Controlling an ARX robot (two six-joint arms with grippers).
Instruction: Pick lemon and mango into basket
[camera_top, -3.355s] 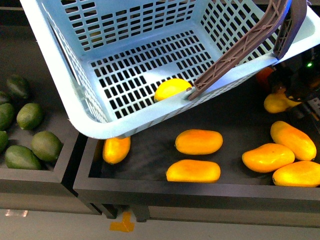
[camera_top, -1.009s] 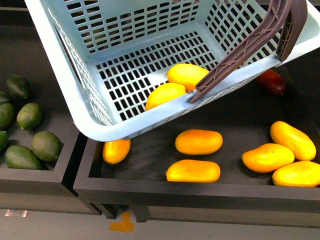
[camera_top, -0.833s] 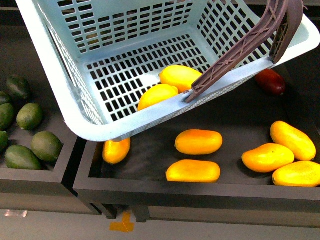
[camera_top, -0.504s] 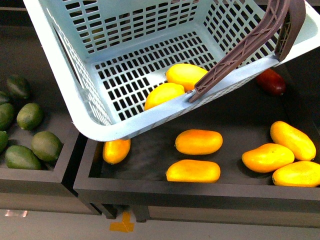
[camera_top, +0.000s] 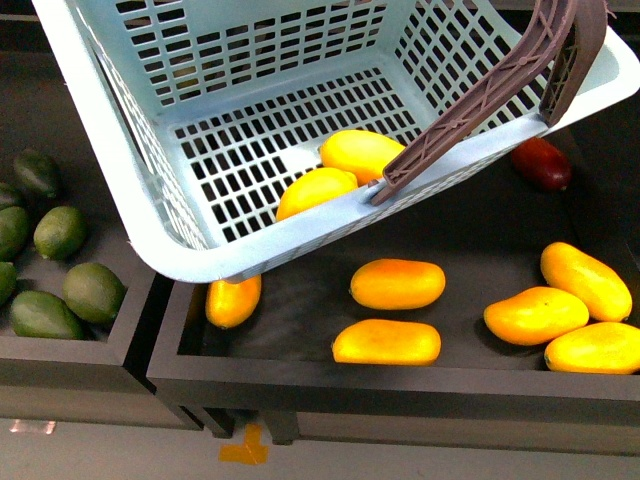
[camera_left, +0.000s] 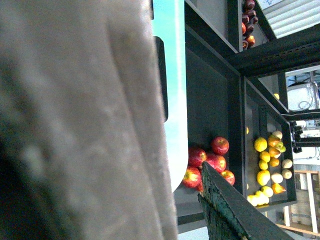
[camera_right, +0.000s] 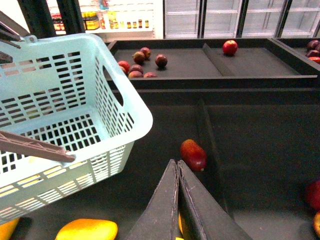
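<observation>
handle (camera_top: 470, 100) slanting across basket (camera_top: 118, 178) mouth, left half open above floor

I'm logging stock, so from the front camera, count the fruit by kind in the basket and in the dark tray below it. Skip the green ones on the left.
Lemon in the basket: 1
Mango in the basket: 1
Loose mangoes in the tray: 6
Dark red fruit: 1
Total: 9

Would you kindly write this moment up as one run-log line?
basket: tilted | lemon: in basket | mango: in basket, beside lemon | right gripper: shut, empty
</observation>
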